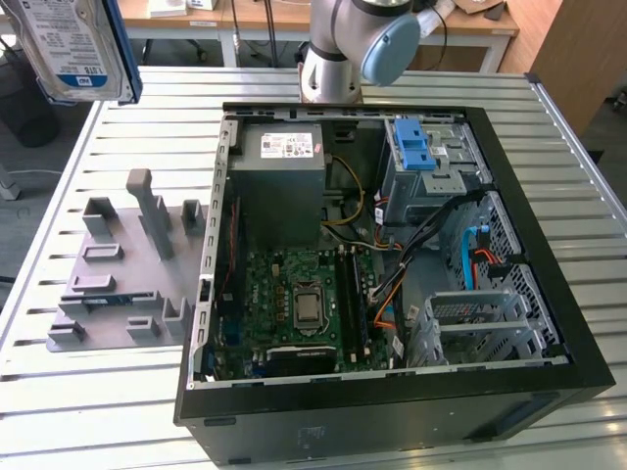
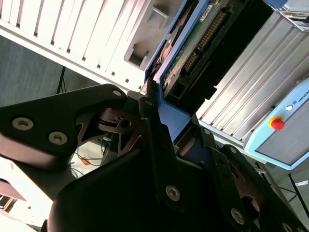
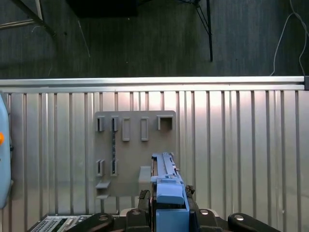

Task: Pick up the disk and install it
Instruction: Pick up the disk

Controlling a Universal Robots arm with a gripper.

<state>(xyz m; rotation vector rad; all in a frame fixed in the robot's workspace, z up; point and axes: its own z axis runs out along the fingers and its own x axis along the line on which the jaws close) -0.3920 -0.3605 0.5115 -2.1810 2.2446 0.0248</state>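
Already the pick-up half looks done: the disk hangs in the air at the far side of the exterior view's left, clear of the worktop and well apart from the open computer case. In the second wrist view the hand is clamped on the disk's blue carrier frame, one finger on each side, with the green circuit-board face of the drive running away from the camera. Below it in the first wrist view lies the grey fixture plate, its slots showing nothing blue or silver.

Installing is all that is left, by my judgement. Nothing of the disk is inside the case, and the metal drive cage at the near right of the case sits open.

Some of this is hard to read. The exterior view cuts the disk off at the top and left edges, so part of its label and frame is lost. The hand's own linkage covers where the finger pads meet the frame. I cannot tell which bay the disk belongs in.
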